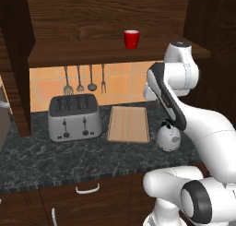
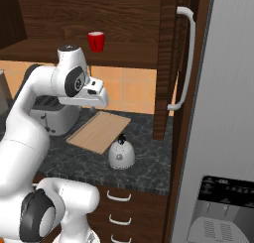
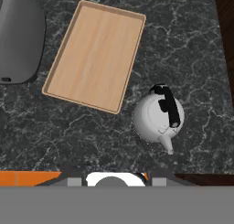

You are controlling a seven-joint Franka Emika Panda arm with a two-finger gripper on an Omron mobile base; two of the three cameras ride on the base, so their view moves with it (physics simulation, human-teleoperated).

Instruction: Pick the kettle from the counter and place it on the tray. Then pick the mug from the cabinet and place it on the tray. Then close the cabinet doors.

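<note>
Nearest the robot's base, the counter (image 1: pixel 69 163) presents a thick front edge and a dark, white-veined marbled top. On it stands the kettle (image 3: pixel 158 115), a squat, rounded, silver-grey metal body with a black arched handle and lid knob; it rests upright, just beside the near right corner of the tray (image 3: pixel 96 54) but apart from it. In the hand view the kettle lies below the camera and slightly right of centre, its handle running roughly along the line from spout to rear, the spout towards the bottom of that view. The claw is raised well above the counter, looking down; its fingertips are barely visible at the lower edge, so whether it is released or clenched cannot be told, and nothing is seen between them. The coming move is judged to be a descent, shifted slightly towards the kettle, with the jaws set across the handle.

The tray is a flat, light tan wooden rectangle with a low rim, bare. Left of it stands a boxy silver toaster (image 1: pixel 74 116). Farthest and highest, the red mug (image 1: pixel 131 38) sits on the shelf of the open dark wood cabinet (image 1: pixel 110 17).
</note>
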